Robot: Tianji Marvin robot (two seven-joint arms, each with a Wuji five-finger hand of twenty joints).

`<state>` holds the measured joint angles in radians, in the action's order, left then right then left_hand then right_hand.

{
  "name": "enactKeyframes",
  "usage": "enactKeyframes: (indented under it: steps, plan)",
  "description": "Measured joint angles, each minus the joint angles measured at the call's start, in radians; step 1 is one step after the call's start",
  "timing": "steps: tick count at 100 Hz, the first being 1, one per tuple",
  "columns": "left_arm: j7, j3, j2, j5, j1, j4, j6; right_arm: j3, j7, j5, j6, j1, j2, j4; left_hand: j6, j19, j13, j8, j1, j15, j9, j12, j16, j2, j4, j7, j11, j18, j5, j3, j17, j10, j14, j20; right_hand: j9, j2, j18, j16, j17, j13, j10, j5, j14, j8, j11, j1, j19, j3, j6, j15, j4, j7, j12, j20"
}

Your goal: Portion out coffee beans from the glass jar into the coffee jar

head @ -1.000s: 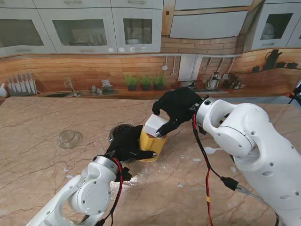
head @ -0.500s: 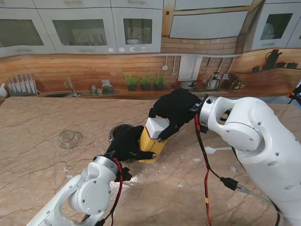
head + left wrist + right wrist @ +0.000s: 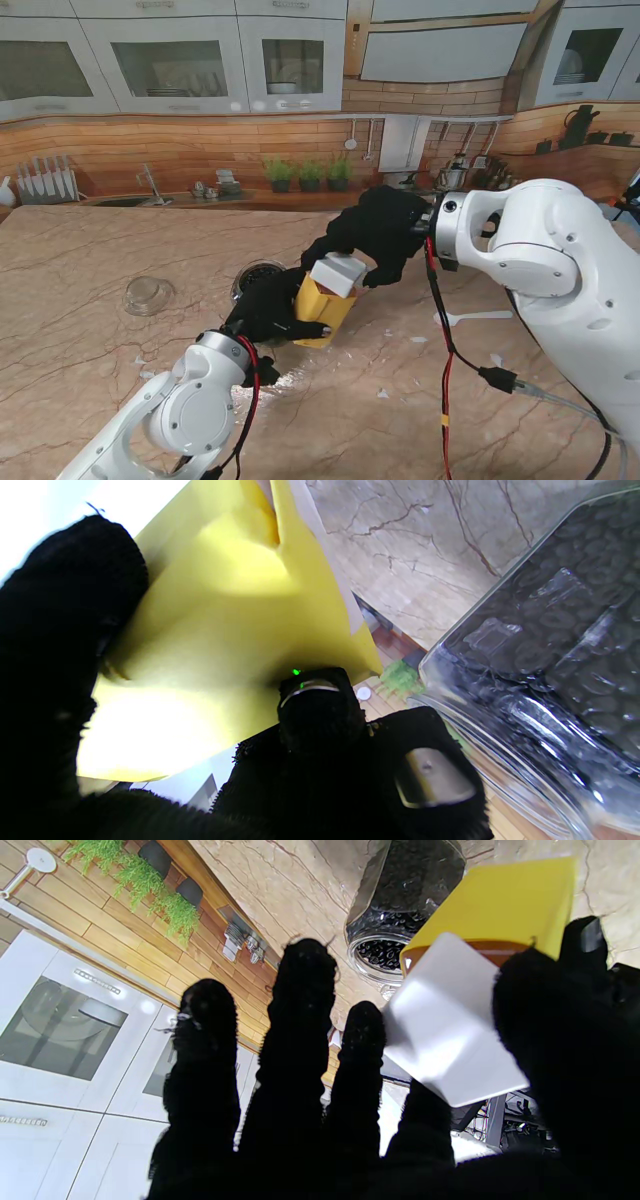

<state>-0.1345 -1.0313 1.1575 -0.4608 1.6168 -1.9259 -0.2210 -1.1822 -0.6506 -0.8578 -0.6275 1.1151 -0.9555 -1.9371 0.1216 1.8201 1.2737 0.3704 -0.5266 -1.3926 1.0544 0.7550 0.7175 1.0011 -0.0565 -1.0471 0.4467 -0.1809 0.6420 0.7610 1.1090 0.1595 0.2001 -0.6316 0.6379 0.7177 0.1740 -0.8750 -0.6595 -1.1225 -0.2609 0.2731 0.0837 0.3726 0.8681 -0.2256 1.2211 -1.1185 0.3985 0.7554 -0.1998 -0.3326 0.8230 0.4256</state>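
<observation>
Yellow coffee jar (image 3: 322, 308) is held tilted above the desk (image 3: 90, 350), gripped by the left hand (image 3: 272, 308); the right hand (image 3: 378, 232) pinches its white lid (image 3: 338, 274), lifted off. Opening step; next, set the lid aside and fetch the glass jar (image 3: 254, 276) just behind.

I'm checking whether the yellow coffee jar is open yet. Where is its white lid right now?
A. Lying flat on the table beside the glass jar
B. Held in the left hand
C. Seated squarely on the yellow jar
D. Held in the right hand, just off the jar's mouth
D: the right hand grips the white lid tilted above the yellow coffee jar, whose open rim shows in the right wrist view.
</observation>
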Motion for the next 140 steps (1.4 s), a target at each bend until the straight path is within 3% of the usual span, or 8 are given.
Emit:
enactKeyframes:
  steps: [13,26,46,57,78,119,129,140]
  plan:
    - [-0.008,-0.004,0.001,0.000,-0.002,0.002,0.004,-0.027,0.026,0.002,0.005,0.026,-0.008,-0.010,0.000,0.000,0.000,0.000,0.000,0.000,0.000,0.000,0.000,-0.001,0.000,0.000,0.000,0.000,-0.005,0.000,0.000,0.000,0.000,0.000,-0.014,0.089,-0.001,-0.009,-0.005,0.000,-0.007,-0.083,0.000,-0.011,-0.011,0.027,-0.001,-0.009,0.022,0.000,0.000,0.030,-0.016,0.009]
    - [-0.022,-0.003,0.005,0.001,-0.010,0.013,0.004,-0.059,0.034,0.030,0.045,0.063,-0.012,-0.042,0.000,0.000,0.000,0.000,0.000,0.000,0.000,0.000,0.000,-0.001,0.000,0.000,0.000,0.000,-0.006,0.000,0.000,0.000,0.000,0.000,-0.025,0.199,0.004,-0.023,-0.005,0.001,-0.003,-0.121,0.000,-0.006,-0.030,0.297,-0.001,-0.097,0.014,-0.001,-0.037,0.023,-0.037,0.012]
    - [-0.054,0.004,0.013,0.023,-0.023,0.039,0.026,-0.081,0.167,-0.049,0.218,0.136,-0.036,-0.077,0.000,-0.012,0.004,0.022,0.000,0.070,-0.001,0.000,-0.011,-0.002,0.000,-0.008,0.000,0.010,-0.020,0.000,0.000,-0.003,-0.008,0.009,0.043,-0.156,0.022,-0.037,-0.090,-0.010,0.071,0.117,-0.039,0.133,-0.029,0.518,0.133,0.085,-0.260,0.102,-0.041,-0.113,-0.005,0.036]
    - [-0.073,0.010,0.018,0.033,-0.027,0.055,0.056,-0.065,0.146,-0.155,0.358,0.156,-0.048,-0.100,0.000,-0.049,0.009,0.038,-0.002,0.146,-0.021,0.000,-0.048,-0.019,-0.001,-0.033,0.000,0.051,-0.058,0.001,-0.018,-0.013,-0.032,0.049,0.091,-0.198,0.025,-0.031,-0.145,-0.051,0.110,0.210,-0.060,0.169,-0.026,0.554,0.189,0.092,-0.341,0.142,-0.041,-0.120,0.009,0.022]
    - [-0.090,0.030,0.023,0.009,-0.035,0.074,0.058,0.021,0.098,-0.162,0.496,0.129,-0.050,-0.101,0.000,-0.073,0.011,0.038,-0.003,0.191,-0.022,-0.001,-0.085,-0.024,-0.001,-0.033,0.000,0.080,-0.061,0.001,-0.043,-0.018,-0.051,0.075,0.116,-0.229,0.052,-0.024,-0.166,-0.065,0.140,0.268,-0.076,0.169,-0.023,0.649,0.228,0.096,-0.374,0.166,-0.041,-0.109,0.012,-0.003]
    - [-0.096,0.030,0.024,-0.001,-0.040,0.088,0.060,0.083,-0.012,-0.196,0.462,0.045,-0.054,-0.092,0.000,-0.073,0.011,0.038,-0.008,0.201,-0.022,-0.001,-0.086,-0.024,-0.001,-0.033,0.000,0.085,-0.061,0.001,-0.043,-0.020,-0.061,0.084,0.206,-0.221,0.068,0.001,-0.189,-0.075,0.127,0.410,-0.086,0.259,-0.020,0.611,0.267,0.100,-0.301,0.203,-0.041,-0.194,0.026,-0.045]
    - [-0.096,0.026,0.025,0.000,-0.040,0.087,0.061,0.081,0.000,-0.198,0.405,0.045,-0.052,-0.088,0.000,-0.073,0.011,0.038,-0.008,0.201,-0.022,-0.001,-0.086,-0.024,-0.001,-0.033,0.000,0.086,-0.061,0.001,-0.043,-0.020,-0.063,0.084,0.237,-0.221,0.049,0.009,-0.192,-0.086,0.095,0.450,-0.086,0.279,-0.014,0.469,0.270,0.186,-0.232,0.204,-0.020,-0.226,0.034,-0.066]
    - [-0.097,0.026,0.025,0.000,-0.040,0.086,0.061,0.072,0.030,-0.191,0.363,0.046,-0.052,-0.074,0.000,-0.073,0.011,0.038,-0.009,0.202,-0.022,-0.001,-0.086,-0.024,-0.001,-0.033,0.000,0.086,-0.061,0.001,-0.043,-0.020,-0.065,0.084,0.252,-0.298,0.037,0.012,-0.189,-0.086,0.066,0.489,-0.086,0.278,-0.014,0.287,0.270,0.428,-0.210,0.176,0.026,-0.238,0.035,-0.080]
